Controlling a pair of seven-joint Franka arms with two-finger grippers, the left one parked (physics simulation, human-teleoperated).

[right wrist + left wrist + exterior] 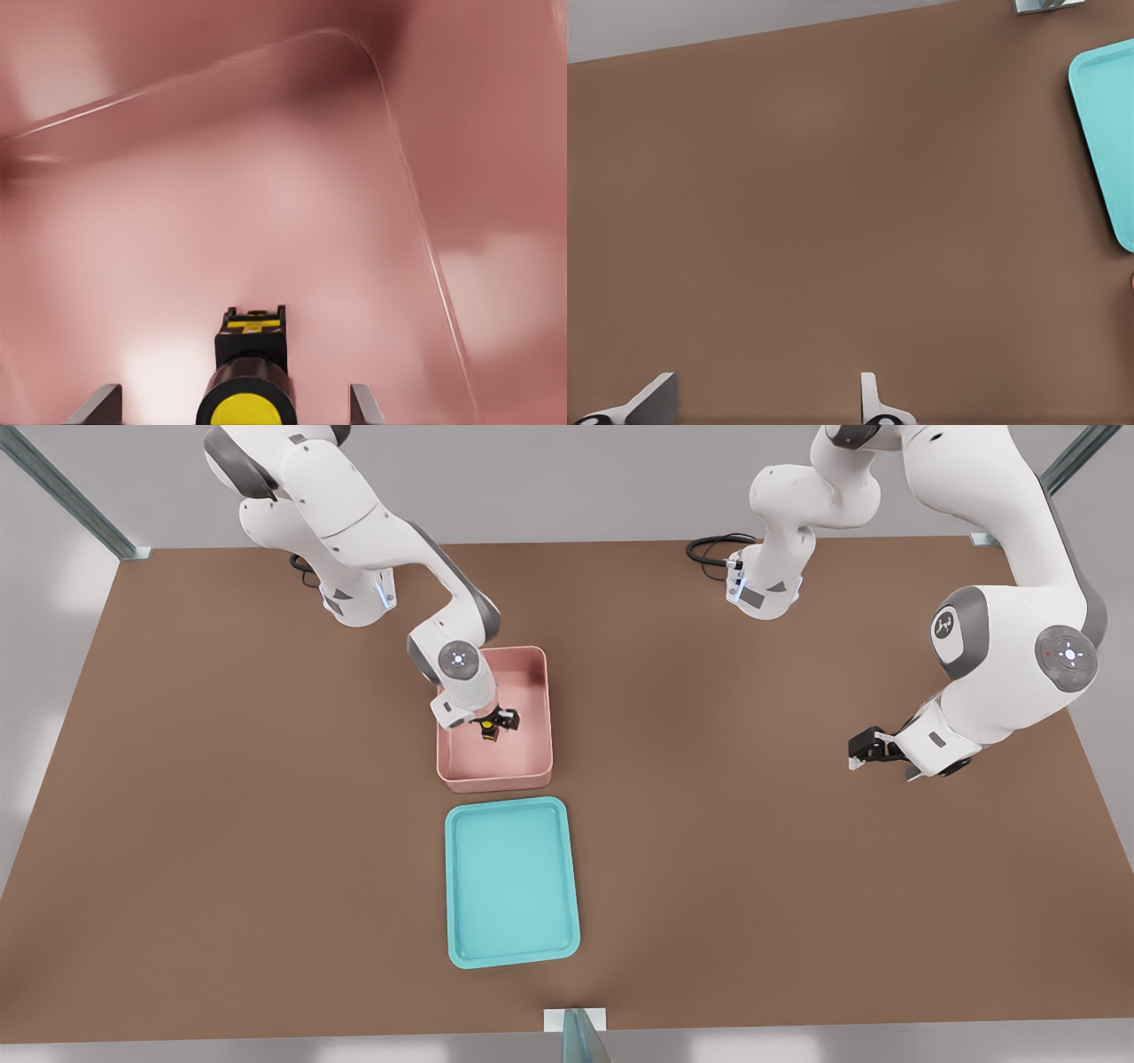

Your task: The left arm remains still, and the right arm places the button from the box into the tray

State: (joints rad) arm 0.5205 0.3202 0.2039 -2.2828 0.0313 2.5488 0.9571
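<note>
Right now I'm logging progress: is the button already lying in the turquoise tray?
No, the tray is bare; the button sits inside the pink box, between the open claw fingers.

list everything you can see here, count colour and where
button: 1, yellow cap on a black base, inside the box, between the gripper's fingers
box: 1, pink, tall walls, mid-table, just behind the tray
tray: 1, turquoise, shallow, nothing in it, nearer the table's front edge
table: 1, brown, under everything
cable: 1, black, coiled by the arm base at the front view's right
right arm: 1, white and grey, reaching down into the box
gripper: 1, black, low inside the box, open with fingers either side of the button, not touching it
left arm: 1, white and grey, parked at the front view's right
</note>
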